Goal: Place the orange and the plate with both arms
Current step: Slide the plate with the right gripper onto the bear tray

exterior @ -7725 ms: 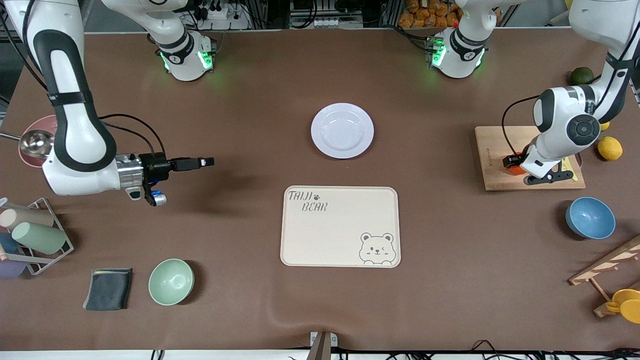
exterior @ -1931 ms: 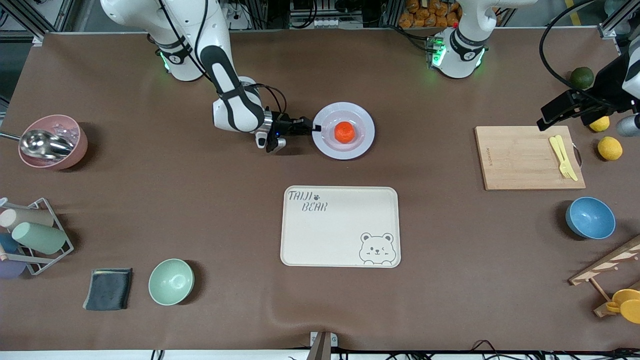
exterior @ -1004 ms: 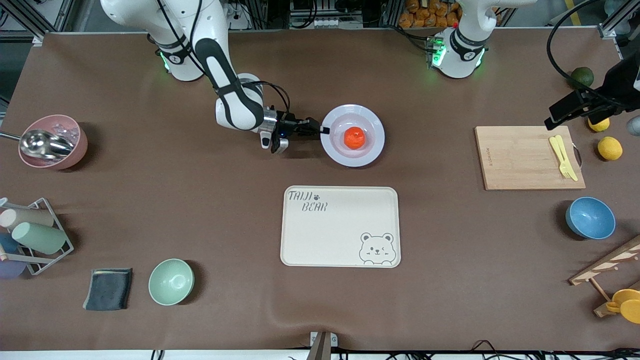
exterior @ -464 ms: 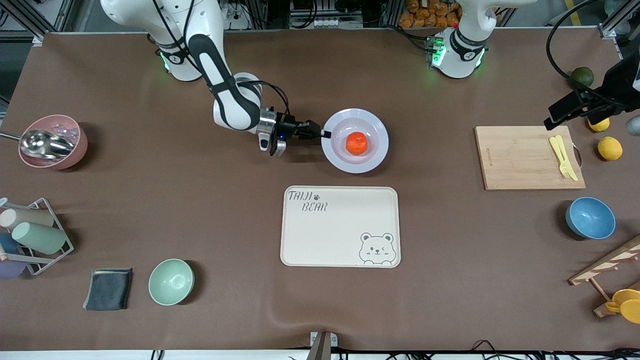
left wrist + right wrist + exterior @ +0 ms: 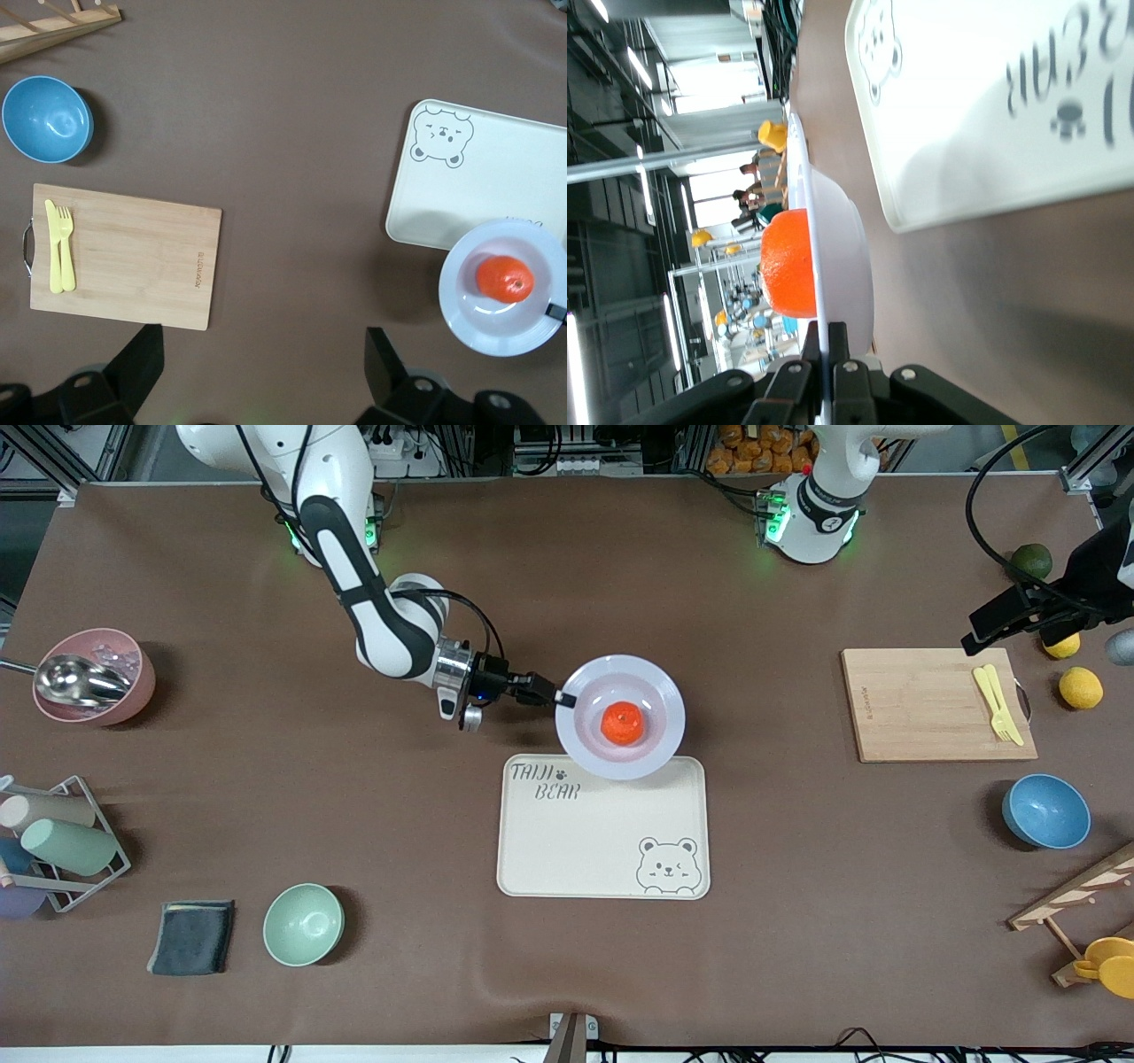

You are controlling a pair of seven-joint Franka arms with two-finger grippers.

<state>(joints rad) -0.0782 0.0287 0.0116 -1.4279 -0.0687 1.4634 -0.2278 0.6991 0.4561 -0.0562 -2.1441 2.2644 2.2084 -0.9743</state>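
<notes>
The pale lavender plate (image 5: 657,691) carries the orange (image 5: 622,723) at its middle. My right gripper (image 5: 563,698) is shut on the plate's rim at the right arm's end and holds it in the air, over the edge of the cream bear tray (image 5: 602,841) that lies farthest from the front camera. In the right wrist view the fingers (image 5: 828,345) clamp the plate's rim (image 5: 846,239), with the orange (image 5: 788,264) on it and the tray (image 5: 992,97) below. My left gripper (image 5: 983,627) waits open and empty, high over the cutting board's corner; its wrist view (image 5: 261,372) shows the plate (image 5: 469,310) and orange (image 5: 505,278).
A wooden cutting board (image 5: 921,704) with a yellow fork (image 5: 997,701) lies at the left arm's end, with lemons (image 5: 1081,687), a dark green fruit (image 5: 1030,560) and a blue bowl (image 5: 1045,810) nearby. A green bowl (image 5: 303,924), a dark cloth (image 5: 190,937) and a pink bowl (image 5: 93,677) lie toward the right arm's end.
My right gripper has lifted the plate with the orange off the table and carried it toward the front camera, to over the tray's edge. The left arm has risen high and moved sideways.
</notes>
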